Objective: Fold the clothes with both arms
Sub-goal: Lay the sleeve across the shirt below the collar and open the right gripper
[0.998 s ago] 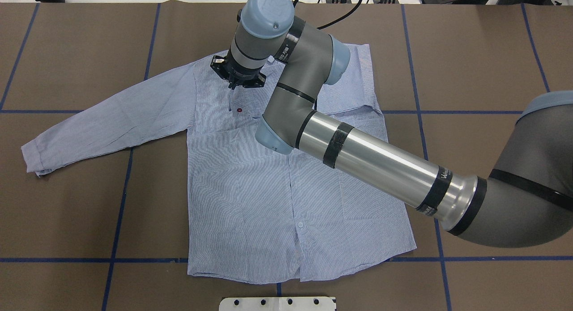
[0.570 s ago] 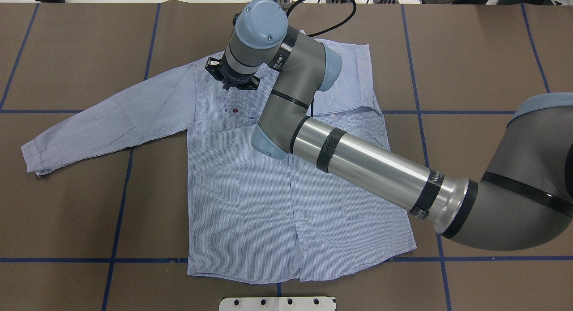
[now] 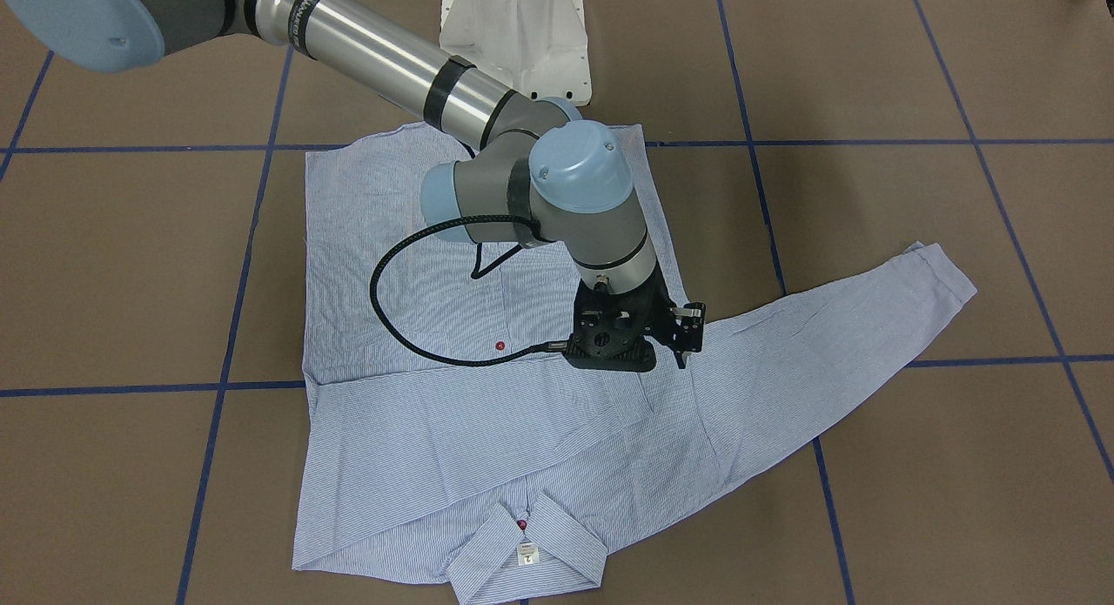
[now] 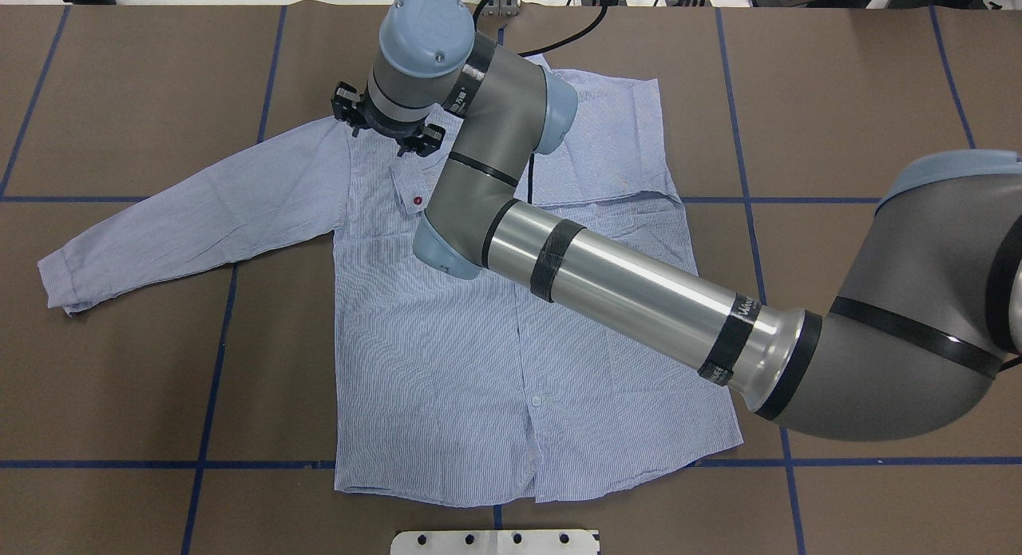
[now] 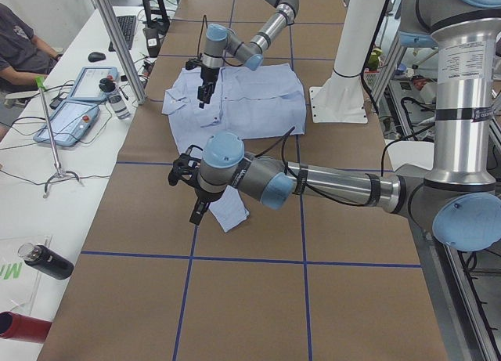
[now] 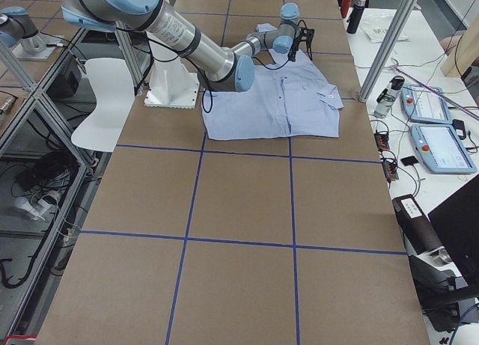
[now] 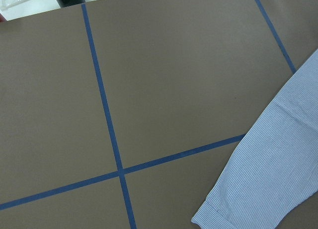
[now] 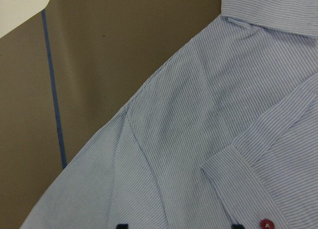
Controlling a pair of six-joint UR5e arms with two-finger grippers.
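The right claw (image 4: 383,126) is open: the wrist view shows its two black fingertips (image 8: 121,225) well apart with nothing between them, poised over the cloth; contact with the cloth cannot be determined. Compared with one second ago, this claw has shifted toward the robot's left, from above the chest pocket to above the shoulder seam where the spread sleeve (image 4: 200,212) joins the body. The right arm (image 4: 631,295) has swung across with it. The shirt (image 4: 479,363) lies flat and front-up on the counter (image 4: 838,100), directly beneath the claw, its outline and position unchanged from the earlier frames. The red button (image 4: 417,199) of the pocket sits just on the robot's side of the claw. The collar (image 3: 526,544) lies beyond the claw, away from the robot and off toward its right. The sleeve runs outward from under the claw to the robot's left and ends at the cuff (image 7: 218,214). The left claw (image 5: 182,175) hangs above the counter near that cuff, well apart from the right claw; it is fully open
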